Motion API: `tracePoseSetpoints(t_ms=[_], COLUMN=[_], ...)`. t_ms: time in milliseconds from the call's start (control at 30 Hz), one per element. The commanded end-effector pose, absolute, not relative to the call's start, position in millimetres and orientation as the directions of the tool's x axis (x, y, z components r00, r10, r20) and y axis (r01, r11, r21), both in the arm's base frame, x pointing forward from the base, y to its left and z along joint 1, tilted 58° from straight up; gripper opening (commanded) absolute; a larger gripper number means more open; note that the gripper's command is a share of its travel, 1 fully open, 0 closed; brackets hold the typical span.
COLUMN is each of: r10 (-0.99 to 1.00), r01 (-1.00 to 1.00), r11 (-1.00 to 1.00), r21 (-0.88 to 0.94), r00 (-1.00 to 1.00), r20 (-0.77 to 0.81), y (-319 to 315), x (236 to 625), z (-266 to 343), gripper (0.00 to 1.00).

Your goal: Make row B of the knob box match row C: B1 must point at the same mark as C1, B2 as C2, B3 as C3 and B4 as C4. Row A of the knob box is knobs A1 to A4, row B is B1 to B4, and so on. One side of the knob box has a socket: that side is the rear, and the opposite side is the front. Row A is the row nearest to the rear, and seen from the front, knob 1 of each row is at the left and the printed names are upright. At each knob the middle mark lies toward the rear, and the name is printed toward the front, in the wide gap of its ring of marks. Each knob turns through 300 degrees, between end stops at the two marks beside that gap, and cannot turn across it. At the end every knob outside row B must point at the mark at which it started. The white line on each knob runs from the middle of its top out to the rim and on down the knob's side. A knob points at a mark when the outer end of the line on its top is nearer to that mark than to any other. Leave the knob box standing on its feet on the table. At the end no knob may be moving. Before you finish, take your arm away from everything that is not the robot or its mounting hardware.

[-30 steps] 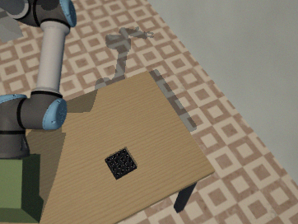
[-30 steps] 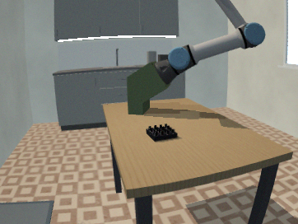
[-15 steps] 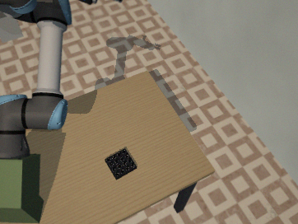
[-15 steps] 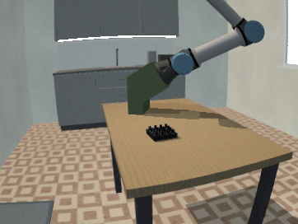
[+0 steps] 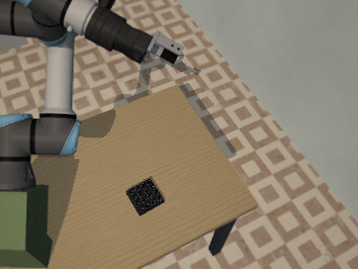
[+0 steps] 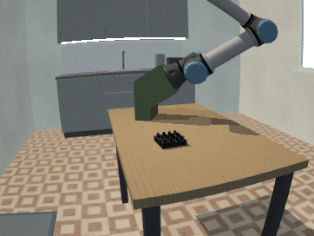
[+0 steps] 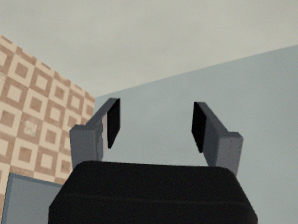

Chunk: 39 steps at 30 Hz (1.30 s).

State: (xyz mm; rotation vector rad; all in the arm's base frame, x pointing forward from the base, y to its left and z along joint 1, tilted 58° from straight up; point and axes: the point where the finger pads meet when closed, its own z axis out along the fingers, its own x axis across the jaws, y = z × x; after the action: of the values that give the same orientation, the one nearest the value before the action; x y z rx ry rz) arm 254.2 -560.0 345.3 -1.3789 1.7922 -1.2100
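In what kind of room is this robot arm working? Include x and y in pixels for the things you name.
Probably a kitchen: grey wall cabinets (image 6: 126,19) hang above a counter (image 6: 97,75) with what looks like a tap (image 6: 123,60).

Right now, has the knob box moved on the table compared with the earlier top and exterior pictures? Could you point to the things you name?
No visible movement: the knob box (image 5: 144,196) (image 6: 170,140) sits at the same place relative to the table's (image 5: 198,148) (image 6: 225,147) edges in both views.
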Motion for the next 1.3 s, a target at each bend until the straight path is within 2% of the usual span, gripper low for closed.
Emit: tracePoseSetpoints(t_ms=[0,100,167,600,667,933,1267], r10=[-0.968,-0.971,-0.977,-0.968,-0.968,-0.932,-0.874], r01=[-0.442,-0.444,-0.457,-0.526,-0.526,-0.595,-0.672], r11=[0.111,0.120,0.151,0.239,0.239,0.280,0.295], r21=[-0.890,-0.888,-0.877,-0.816,-0.816,-0.753,-0.679], r00=[-0.251,-0.240,-0.202,-0.068,-0.068,0.022,0.097], r20=[0.003,-0.011,-0.063,-0.240,-0.240,-0.363,-0.475], y=[-542.6,-538.1,-520.8,-443.0,-443.0,-371.8,-294.1], x=[291.4,297.4,318.8,385.0,385.0,421.4,444.4], z=[302.1,294.8,269.0,182.9,182.9,125.9,76.5], gripper=[1.00,1.00,1.00,1.00,1.00,1.00,1.00])
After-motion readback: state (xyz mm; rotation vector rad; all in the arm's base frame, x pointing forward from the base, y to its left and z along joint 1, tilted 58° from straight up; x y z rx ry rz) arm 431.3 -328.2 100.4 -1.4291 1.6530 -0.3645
